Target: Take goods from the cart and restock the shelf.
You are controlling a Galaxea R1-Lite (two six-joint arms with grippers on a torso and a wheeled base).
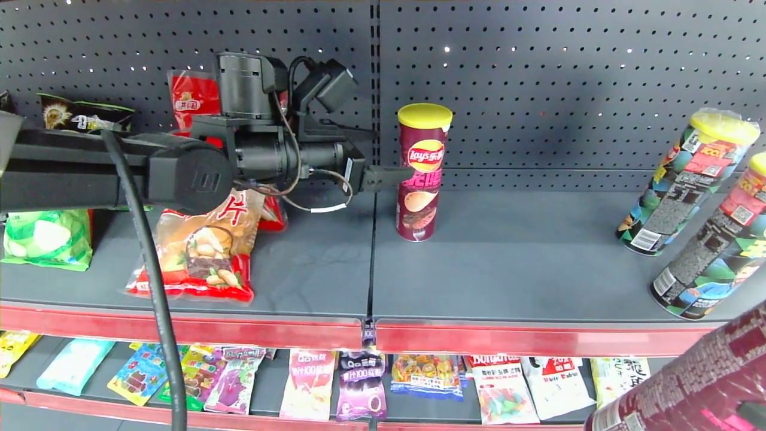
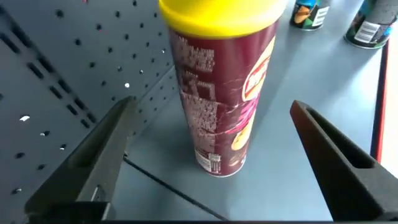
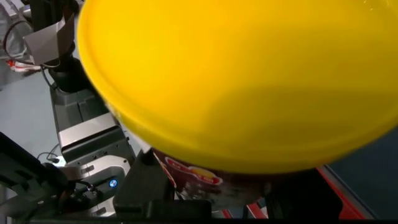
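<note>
Dark grey pegboard (image 1: 538,78) backs a grey shelf (image 1: 508,269) with a red front edge. A maroon chip can (image 1: 423,200) with a yellow lid stands upright near the middle of the shelf, close to the pegboard.

The left arm lies across the shelf from the left. The left gripper (image 2: 212,106) is spread wide at the can's height. In the left wrist view the can stands in the gap between the two fingers and clear of both. In the head view one fingertip (image 1: 395,175) overlaps the can's left side, and whether it touches there cannot be told.

At the head view's lower right corner, a second chip can (image 1: 688,383) is tilted in the air in front of the shelf edge. The right gripper (image 3: 214,199) is clamped on its body, below the yellow lid.

Two patterned cans (image 1: 682,179) with yellow lids lean at the shelf's right end. A potato snack bag (image 1: 203,257), a green bag (image 1: 48,236), a red bag (image 1: 191,99) and a dark bag (image 1: 84,114) sit at the left. Bright packets (image 1: 359,383) line the lower shelf.
</note>
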